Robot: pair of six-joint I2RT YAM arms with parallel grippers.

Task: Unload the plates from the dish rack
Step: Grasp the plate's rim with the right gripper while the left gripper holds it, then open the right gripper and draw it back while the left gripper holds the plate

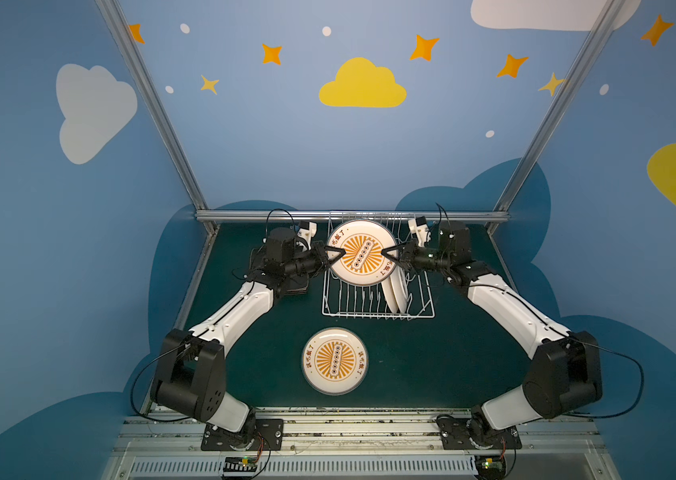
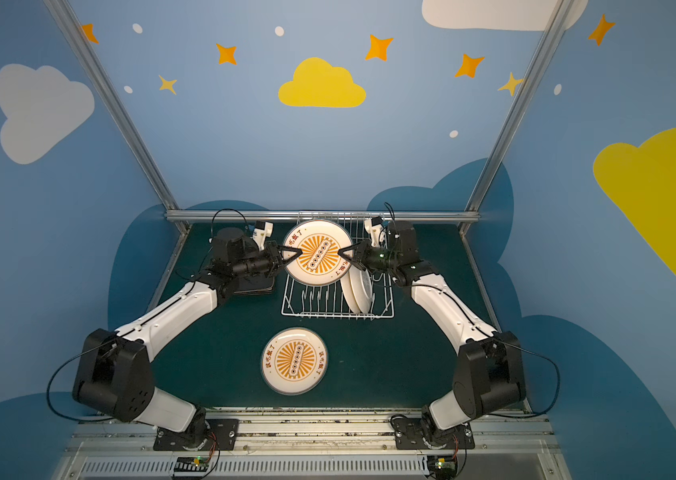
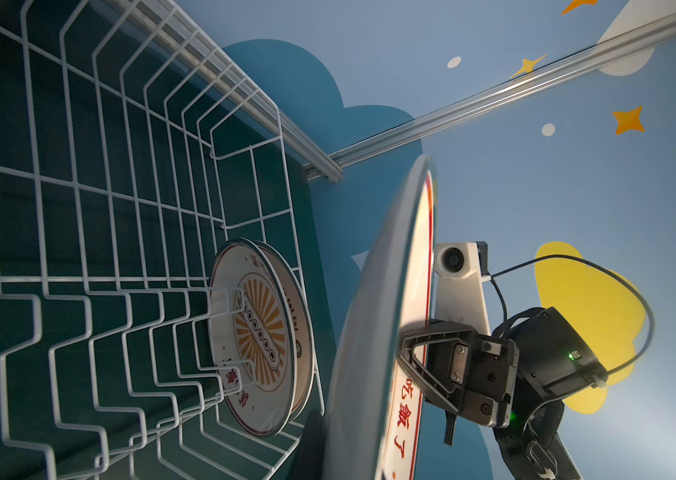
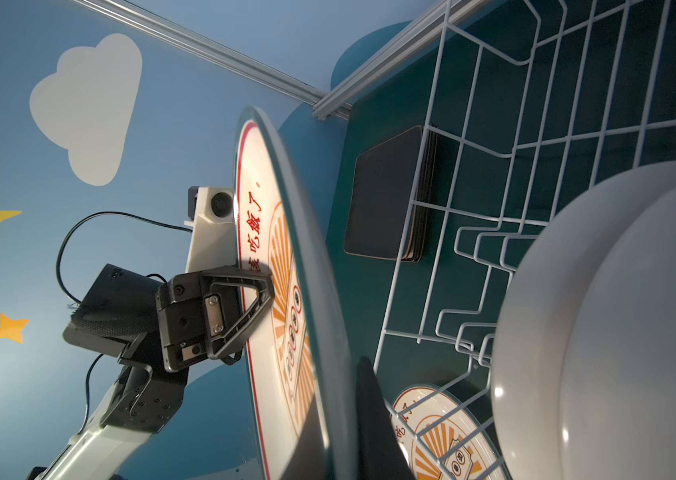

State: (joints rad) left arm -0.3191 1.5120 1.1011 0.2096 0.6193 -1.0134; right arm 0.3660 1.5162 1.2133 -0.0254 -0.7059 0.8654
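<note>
Plate (image 1: 361, 252) clamped at opposite rims by left gripper (image 1: 342, 252) and right gripper (image 1: 383, 252) above dish rack (image 1: 352, 308); uneven release could drop it onto racked plates (image 1: 396, 291).

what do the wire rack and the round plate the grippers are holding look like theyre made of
Dish rack: thin metal wire, probably with a white coating; the signs are bent rods in an even, smooth white. Held round plate: glossy white with a printed orange sunburst and a smooth sheen at the rim. It could be glazed ceramic or melamine; the look leaves that open.

Glossy plate (image 1: 363, 254), wht wire rack (image 1: 369, 309)
</note>
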